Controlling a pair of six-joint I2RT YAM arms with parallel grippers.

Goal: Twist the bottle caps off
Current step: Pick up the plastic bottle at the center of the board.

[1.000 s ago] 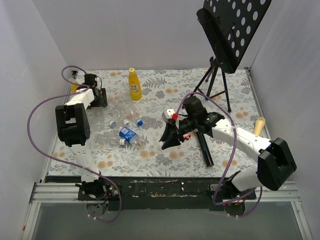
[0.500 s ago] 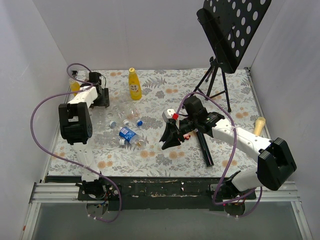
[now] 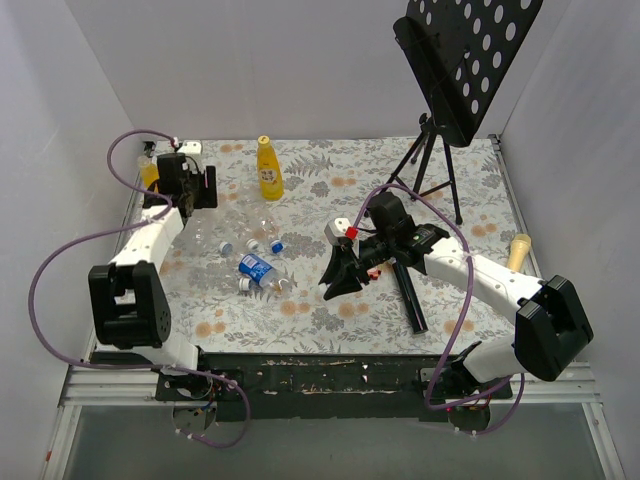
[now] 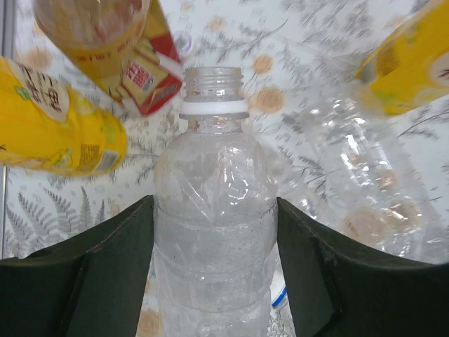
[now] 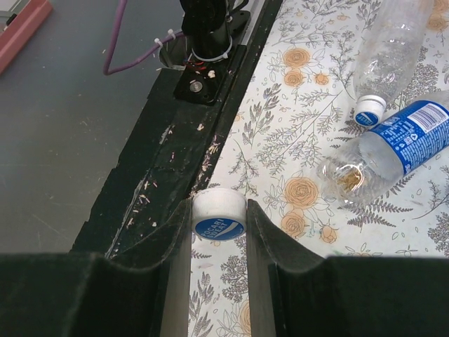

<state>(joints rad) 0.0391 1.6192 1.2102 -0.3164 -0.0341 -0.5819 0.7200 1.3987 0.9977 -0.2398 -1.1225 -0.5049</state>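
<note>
Fingers (image 4: 105, 274) of the left gripper (image 4: 214, 210) are pressing on both flanks of a clear, crinkled plastic bottle (image 4: 214, 161), clamping it at mid-body. Its long axis is running straight ahead between the jaws, with the neck pointing away from the wrist. That threaded neck (image 4: 213, 78) is showing open above a white collar ring, with no cap on it. Beyond the neck a squat brown bottle with a red label (image 4: 126, 49) is showing, a yellow juice bottle (image 4: 49, 126) is lying to the left of the jaws, and another clear bottle (image 4: 365, 175) is lying to their right. The frame edge is cutting off all three necks.

The right gripper (image 5: 218, 207) is pinching a small white screw cap with a blue print (image 5: 219, 219) between narrow jaws, over the line where the flowered table cover (image 5: 280, 232) is meeting the black front rail (image 5: 168, 168). Ahead and to the right of these jaws a clear bottle (image 5: 393, 49) is lying with its blue-topped white cap (image 5: 368, 112) pointing back toward them, so the right arm is probably sitting nearer to that capped neck. Beside it a blue-labelled clear bottle (image 5: 403, 140) is lying crosswise. Whether its mouth is carrying a cap is hard to tell.
</note>
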